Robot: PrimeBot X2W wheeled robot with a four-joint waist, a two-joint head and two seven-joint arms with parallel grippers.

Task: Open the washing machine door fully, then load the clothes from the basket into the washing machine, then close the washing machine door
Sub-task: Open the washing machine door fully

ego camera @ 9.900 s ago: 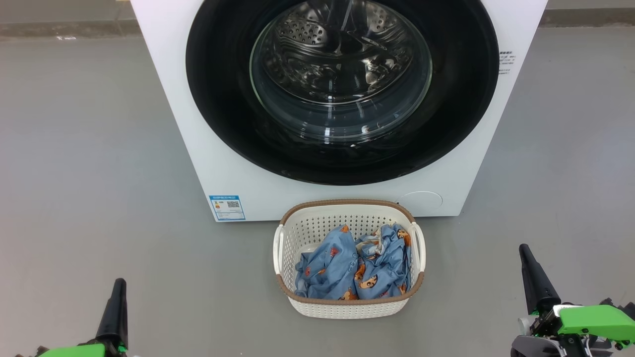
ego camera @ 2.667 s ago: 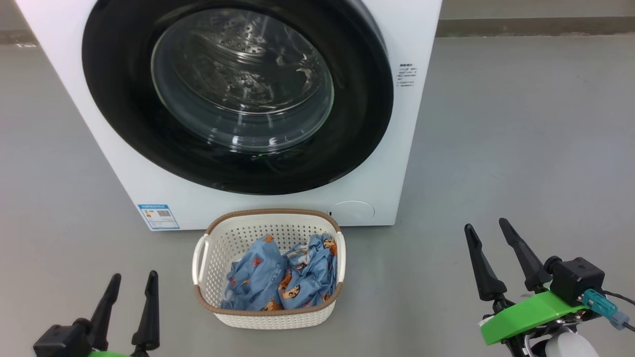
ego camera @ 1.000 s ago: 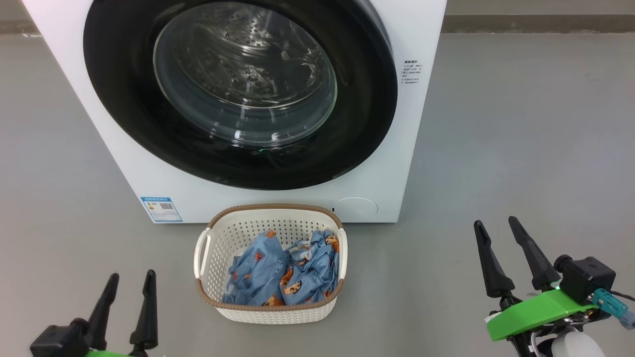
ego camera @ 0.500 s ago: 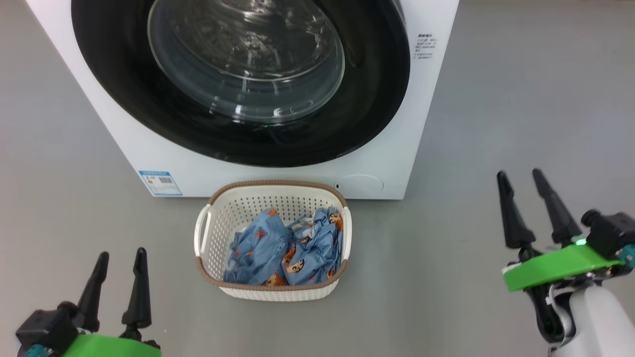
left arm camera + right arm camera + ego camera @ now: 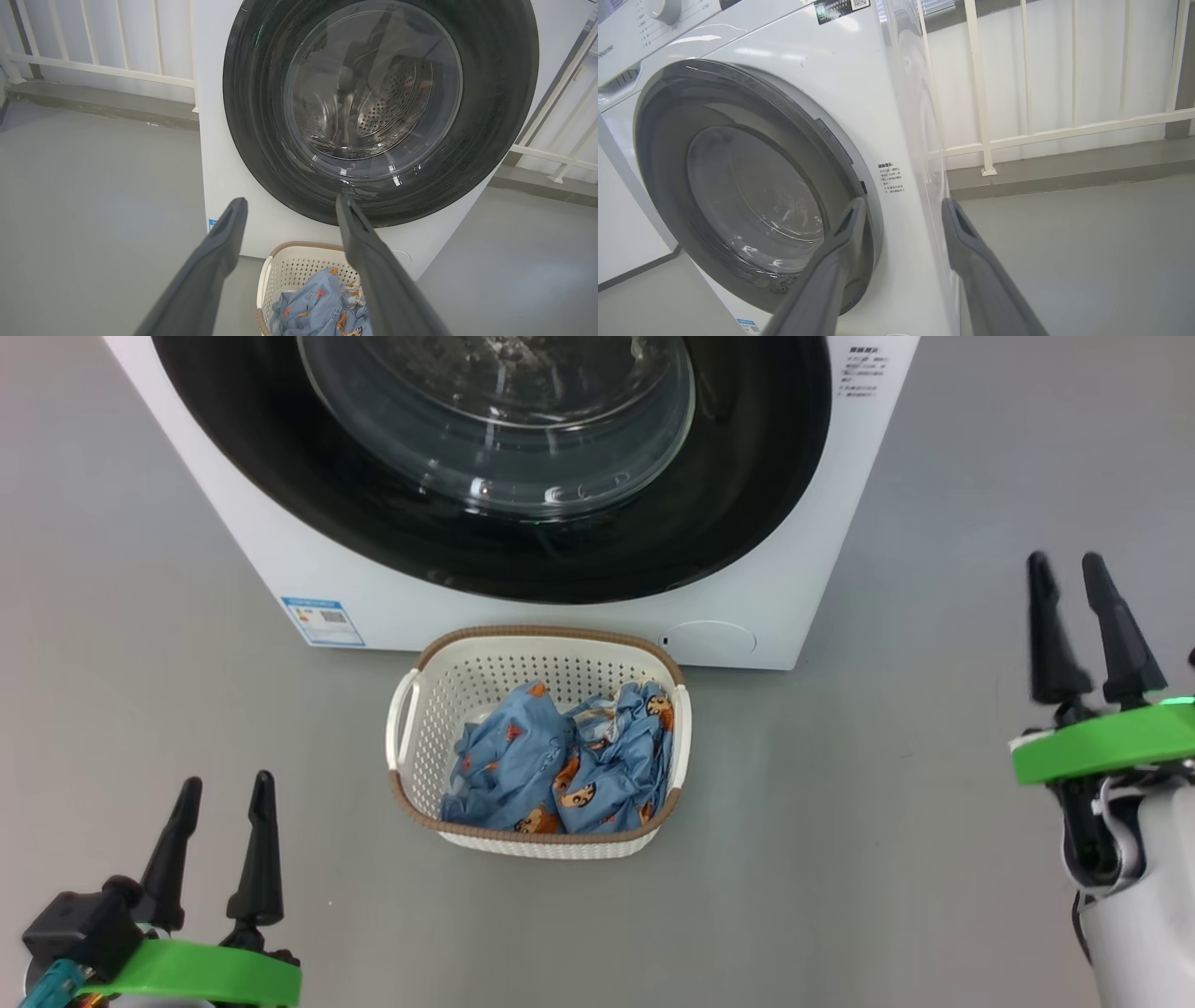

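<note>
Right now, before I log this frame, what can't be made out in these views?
- Head view: top of the washing machine door, cut off by the upper edge.
- Head view: floor of the basket, hidden under the clothes; garment count unclear.
- Left wrist view: the basket's near half, cut by the bottom edge.
- Right wrist view: small print on the washing machine, too small to read.

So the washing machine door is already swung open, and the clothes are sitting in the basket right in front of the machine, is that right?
Not quite. The washing machine door is shut, flat against the washing machine, as the left wrist view shows. The rest holds: the clothes sit in the basket right in front of the machine.
</note>
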